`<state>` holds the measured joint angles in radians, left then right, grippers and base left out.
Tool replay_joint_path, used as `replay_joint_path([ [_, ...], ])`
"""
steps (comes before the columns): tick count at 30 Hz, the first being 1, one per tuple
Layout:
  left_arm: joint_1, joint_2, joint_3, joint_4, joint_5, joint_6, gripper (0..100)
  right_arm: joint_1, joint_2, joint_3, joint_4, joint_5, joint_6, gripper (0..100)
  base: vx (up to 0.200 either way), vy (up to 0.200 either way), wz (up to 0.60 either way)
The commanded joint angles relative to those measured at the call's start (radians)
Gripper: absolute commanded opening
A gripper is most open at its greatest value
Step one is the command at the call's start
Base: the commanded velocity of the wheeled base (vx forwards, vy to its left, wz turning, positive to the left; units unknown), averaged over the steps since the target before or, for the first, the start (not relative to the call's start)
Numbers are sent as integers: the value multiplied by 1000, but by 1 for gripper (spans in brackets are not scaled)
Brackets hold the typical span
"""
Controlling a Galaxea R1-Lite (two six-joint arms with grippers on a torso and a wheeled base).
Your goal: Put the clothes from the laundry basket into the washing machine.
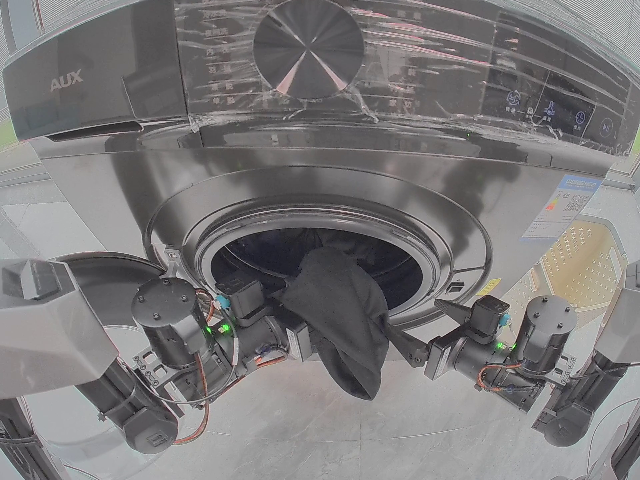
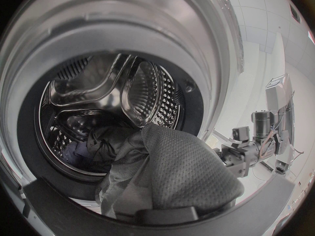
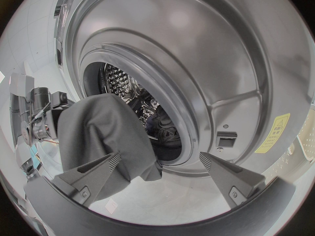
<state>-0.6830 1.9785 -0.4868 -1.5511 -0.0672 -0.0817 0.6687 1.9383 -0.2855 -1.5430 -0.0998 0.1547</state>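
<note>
At the mouth of the washing machine point(image 1: 100, 188), the left gripper point(image 1: 298, 339) sits under a dark garment point(image 1: 347, 321) and grips the cloth. The garment hangs half out over the door rim, with more dark clothes point(image 2: 98, 141) inside. Just beside it, the right gripper point(image 1: 427, 328) is spread wide and empty.

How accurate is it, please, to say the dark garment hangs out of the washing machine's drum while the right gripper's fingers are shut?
Nearly: the right wrist view shows the right gripper's fingers open. The dark garment does hang out of the washing machine's drum.
</note>
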Motion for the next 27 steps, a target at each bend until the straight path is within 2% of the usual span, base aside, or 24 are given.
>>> replay_joint_path([
  [1,43,51,-42,2,-14,-15,0,37,-10,5,-2,-5,0,100,0,0,0],
  [3,57,66,-65,0,-16,-43,0,48,-21,5,-2,-6,0,100,0,0,0],
  [4,57,66,-65,0,-16,-43,0,48,-21,5,-2,-6,0,100,0,0,0],
  [5,65,91,-111,-1,-11,-72,0,48,-32,3,0,-6,-3,100,0,0,0],
  [6,68,98,-122,0,-13,-84,0,49,-32,3,-2,-6,-3,100,0,0,0],
  [8,77,105,-134,2,-16,-96,0,52,-32,3,-2,-6,-1,100,0,0,0],
  [19,83,283,-340,3,1,-86,0,54,-44,5,0,-5,-3,100,0,0,0],
  [27,91,379,-500,55,32,-59,0,54,-41,3,0,-3,-3,100,0,0,0],
])
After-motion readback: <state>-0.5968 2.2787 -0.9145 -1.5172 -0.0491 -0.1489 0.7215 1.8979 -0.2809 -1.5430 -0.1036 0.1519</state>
